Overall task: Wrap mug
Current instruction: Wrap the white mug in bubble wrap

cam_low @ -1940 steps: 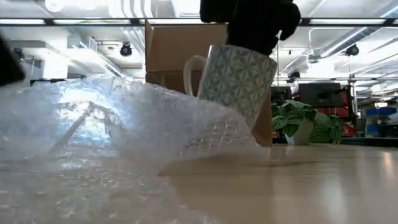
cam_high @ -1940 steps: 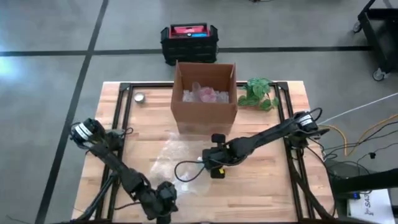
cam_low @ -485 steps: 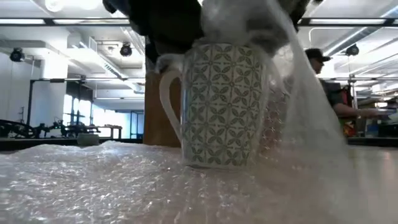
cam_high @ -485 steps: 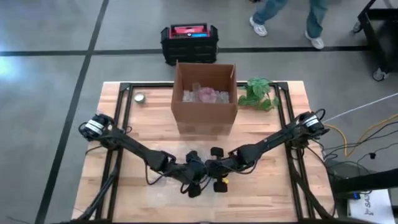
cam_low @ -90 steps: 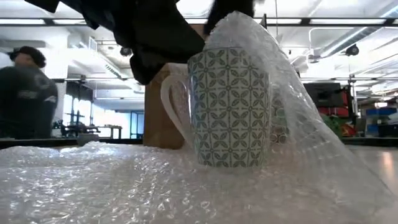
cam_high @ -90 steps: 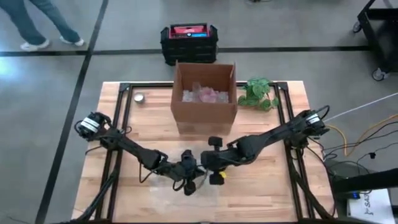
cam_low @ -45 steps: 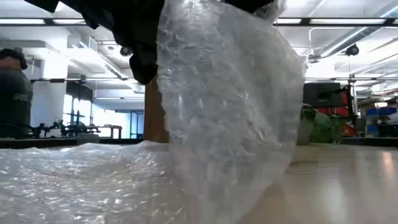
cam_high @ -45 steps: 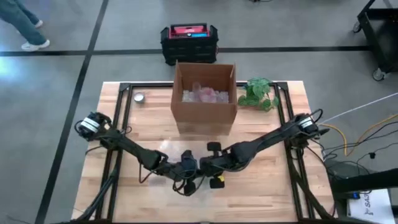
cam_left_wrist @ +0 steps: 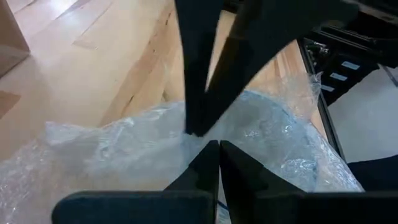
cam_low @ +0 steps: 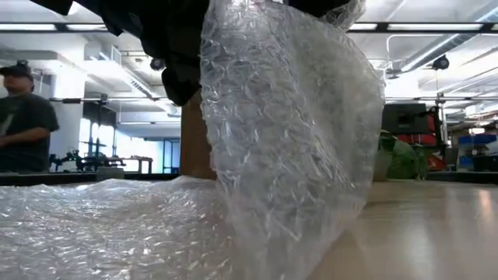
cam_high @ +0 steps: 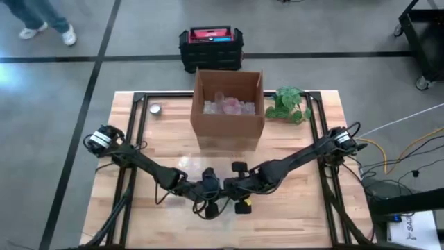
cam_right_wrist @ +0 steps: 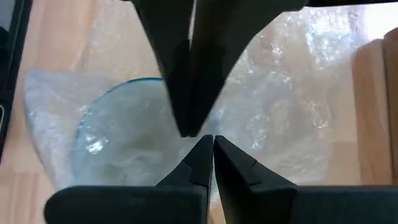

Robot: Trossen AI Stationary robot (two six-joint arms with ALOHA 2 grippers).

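A sheet of bubble wrap (cam_low: 288, 140) lies on the table's near middle, and one flap of it stands up and drapes over the mug. In the low view the mug is hidden behind that flap. Its round rim (cam_right_wrist: 118, 118) shows through the wrap in both wrist views (cam_left_wrist: 280, 124). My left gripper (cam_high: 214, 193) and my right gripper (cam_high: 227, 189) meet tip to tip above the mug, both shut on the wrap. My left gripper pinches the bubble wrap (cam_left_wrist: 205, 140) between its two fingers above the mug, coming in from the table's left and slanting down. One layer or several, I cannot tell. My right gripper pinches the raised flap's top (cam_right_wrist: 202, 134) between its two fingers, coming from the table's right and slanting down. The flap hangs from it over the mug, its lower end (cam_low: 280, 249) on the table.
An open cardboard box (cam_high: 229, 104) with wrapped things inside stands at the far middle. A green plant (cam_high: 288, 104) stands to its right and a small round object (cam_high: 156, 108) at the far left. A person (cam_low: 27, 117) stands beyond the table.
My right gripper has gone toward the table's near side with the flap, meeting my left gripper. The flap, which stood behind the mug, now hangs over its top and near side and hides it in the low view.
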